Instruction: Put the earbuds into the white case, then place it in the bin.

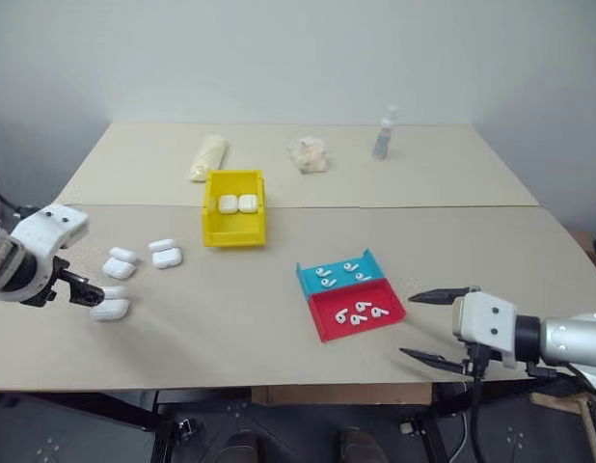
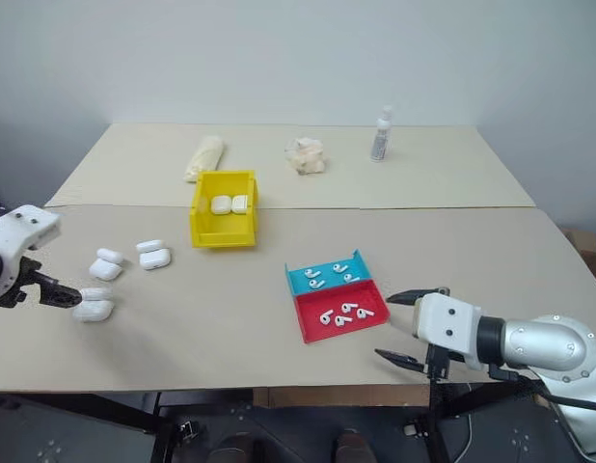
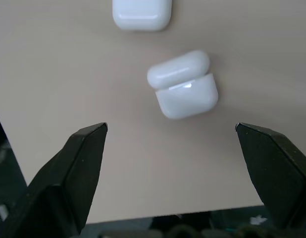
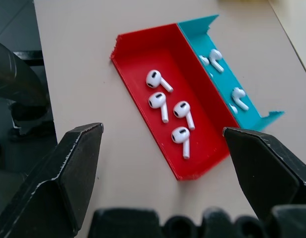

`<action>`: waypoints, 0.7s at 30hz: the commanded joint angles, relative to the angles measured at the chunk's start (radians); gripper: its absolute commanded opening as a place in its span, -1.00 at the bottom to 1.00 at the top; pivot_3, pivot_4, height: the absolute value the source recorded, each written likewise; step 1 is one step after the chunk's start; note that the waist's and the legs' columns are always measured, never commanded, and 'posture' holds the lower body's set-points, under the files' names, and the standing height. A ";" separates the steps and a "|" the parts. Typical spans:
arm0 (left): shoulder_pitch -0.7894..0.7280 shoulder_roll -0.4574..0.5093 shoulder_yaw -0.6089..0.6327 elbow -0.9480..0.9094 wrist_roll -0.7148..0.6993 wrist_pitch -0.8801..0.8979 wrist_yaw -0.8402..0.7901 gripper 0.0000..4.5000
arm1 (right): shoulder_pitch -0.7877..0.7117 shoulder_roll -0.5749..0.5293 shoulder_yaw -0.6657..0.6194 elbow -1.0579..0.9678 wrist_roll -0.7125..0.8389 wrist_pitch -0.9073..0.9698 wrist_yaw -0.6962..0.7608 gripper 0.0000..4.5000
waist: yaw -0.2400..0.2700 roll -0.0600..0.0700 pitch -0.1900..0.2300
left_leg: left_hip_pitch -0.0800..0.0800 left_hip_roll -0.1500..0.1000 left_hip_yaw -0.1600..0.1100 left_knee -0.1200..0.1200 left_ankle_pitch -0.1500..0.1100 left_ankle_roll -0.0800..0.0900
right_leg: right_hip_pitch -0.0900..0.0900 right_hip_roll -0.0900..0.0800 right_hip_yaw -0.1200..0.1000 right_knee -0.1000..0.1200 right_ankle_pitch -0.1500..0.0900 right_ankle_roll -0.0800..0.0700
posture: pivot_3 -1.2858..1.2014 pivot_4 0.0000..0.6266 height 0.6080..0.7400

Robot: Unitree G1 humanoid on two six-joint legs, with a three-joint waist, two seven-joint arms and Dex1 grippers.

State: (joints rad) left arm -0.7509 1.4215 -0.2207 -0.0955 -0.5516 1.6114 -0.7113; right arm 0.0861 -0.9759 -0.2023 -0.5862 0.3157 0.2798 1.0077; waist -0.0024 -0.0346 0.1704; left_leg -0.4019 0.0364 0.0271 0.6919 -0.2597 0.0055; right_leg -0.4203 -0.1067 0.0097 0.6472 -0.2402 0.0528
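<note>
You had two closed cases in the yellow bin [image 1: 232, 230] at upper centre, while both tools, left tool [image 1: 90, 294] and right tool [image 1: 435, 327], stood apart and empty, an open white case [image 3: 183, 85] at left and earbuds [image 4: 168, 107] in the red tray [image 4: 132, 78] still waiting.

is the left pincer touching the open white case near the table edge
Apart. The left wrist view shows bare table between the left pincer fingers and the open white case.
</note>
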 commanded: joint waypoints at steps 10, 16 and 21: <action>-0.136 -0.110 -0.134 0.306 0.029 0.003 -0.044 1.00 | -0.051 -0.009 -0.015 -0.012 0.002 0.031 -0.022 0.99 | 0.007 -0.001 0.000 | -0.003 0.000 0.000 0.002 0.000 0.000 | -0.002 0.000 0.000 -0.001 0.000 0.000 | 0.03 -0.52 1.00; -0.111 -0.179 -0.118 0.372 0.069 0.003 0.019 1.00 | -0.040 -0.002 -0.015 -0.017 -0.006 0.031 -0.032 0.99 | 0.008 -0.001 0.000 | -0.002 0.000 0.000 0.002 0.000 0.000 | -0.001 0.000 0.000 0.000 0.000 0.000 | 0.03 -0.52 1.00; -0.128 -0.254 -0.077 0.463 0.077 0.003 0.058 1.00 | -0.035 0.003 -0.012 -0.021 -0.008 0.032 -0.039 0.99 | 0.009 -0.001 0.000 | -0.003 0.000 0.000 0.002 0.000 0.000 | -0.001 0.000 0.000 0.000 0.000 0.000 | 0.03 -0.52 1.00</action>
State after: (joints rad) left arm -0.8595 1.1593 -0.3343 0.3469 -0.4944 1.6107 -0.6668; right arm 0.0528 -0.9748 -0.1949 -0.5807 0.3011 0.3090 0.9795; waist 0.0067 -0.0360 0.1701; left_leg -0.4049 0.0360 0.0267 0.6942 -0.2598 0.0057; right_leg -0.4218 -0.1068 0.0097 0.6471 -0.2402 0.0532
